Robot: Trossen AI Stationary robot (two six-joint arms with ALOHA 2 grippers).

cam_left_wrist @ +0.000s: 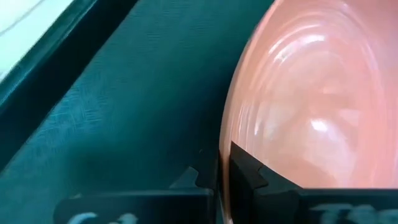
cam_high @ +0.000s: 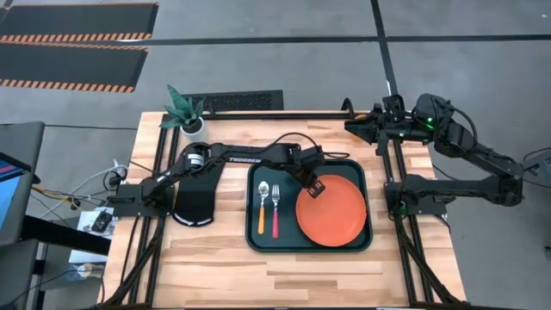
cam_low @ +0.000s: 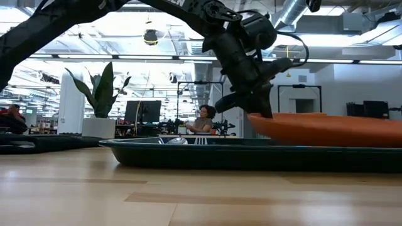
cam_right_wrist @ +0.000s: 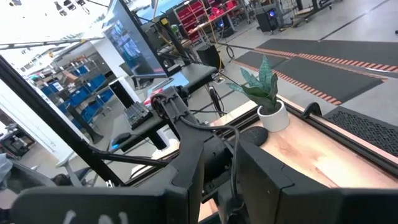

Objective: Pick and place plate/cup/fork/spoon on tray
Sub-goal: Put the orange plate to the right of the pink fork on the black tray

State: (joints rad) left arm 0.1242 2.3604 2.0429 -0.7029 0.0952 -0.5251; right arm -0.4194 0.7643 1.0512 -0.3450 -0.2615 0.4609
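The orange-red plate [cam_high: 334, 211] lies in the right half of the dark green tray [cam_high: 255, 243]. The orange-handled spoon [cam_high: 261, 209] and the red-handled fork [cam_high: 275, 211] lie side by side in the tray's left half. My left gripper [cam_high: 314, 185] reaches over the tray and is shut on the plate's far-left rim. In the low view the plate [cam_low: 326, 129] shows above the tray's rim [cam_low: 188, 147]. My right gripper [cam_high: 362, 125] waits at the table's far right corner, slightly open and empty. The cup is out of view. My left gripper pinches the plate's rim [cam_left_wrist: 224, 163] between its two fingers, one finger [cam_left_wrist: 261, 180] on the plate's upper face and the other [cam_left_wrist: 186, 186] on the outer side. The fingers slant down from the tray's far left. The held edge [cam_low: 254, 117] stands above the tray's rim.
A black oven mitt [cam_high: 194, 202] lies on the table left of the tray, under my left arm. A small potted plant [cam_high: 185, 112] stands at the far left corner. Bare wood lies along the table's near edge [cam_high: 284, 275].
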